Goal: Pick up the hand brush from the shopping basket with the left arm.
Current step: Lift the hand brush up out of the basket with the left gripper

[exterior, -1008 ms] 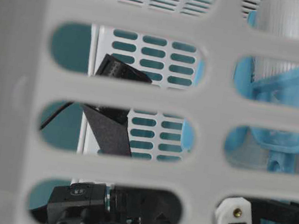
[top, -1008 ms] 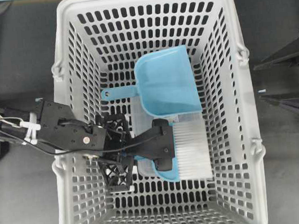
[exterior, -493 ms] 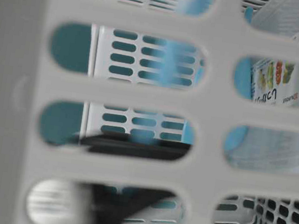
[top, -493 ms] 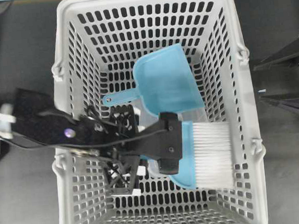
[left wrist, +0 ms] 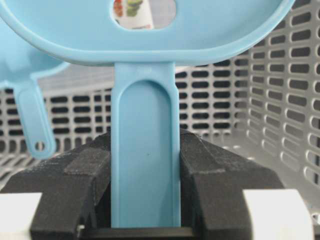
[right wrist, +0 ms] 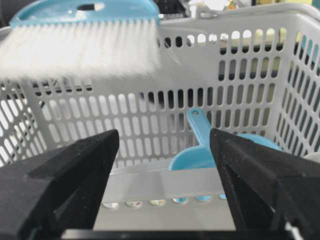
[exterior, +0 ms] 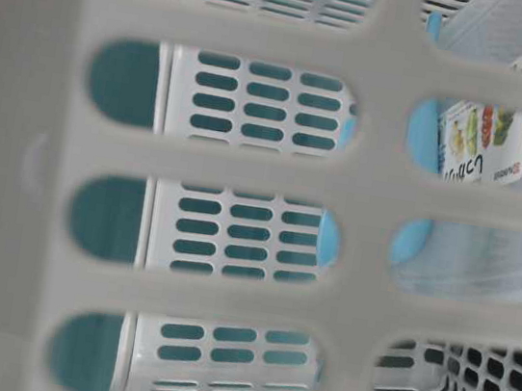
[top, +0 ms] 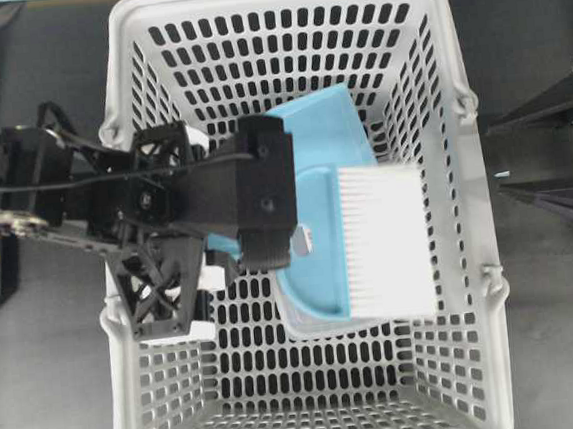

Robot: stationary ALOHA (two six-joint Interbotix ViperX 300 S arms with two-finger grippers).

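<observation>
- Hand brush (top: 370, 247): raised above the shopping basket (top: 128, 118), handle clamped in your left gripper (left wrist: 145, 200) jaws.
- Right gripper (right wrist: 162, 165): jaws apart, empty.
- Risk: thin handle may pivot; blurred bristles perhaps swinging.

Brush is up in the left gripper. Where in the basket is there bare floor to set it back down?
Bare slotted floor of the shopping basket lies along its near wall, below the clear box. The middle is crowded: dustpan, box, and the left gripper holding the hand brush over them.
</observation>
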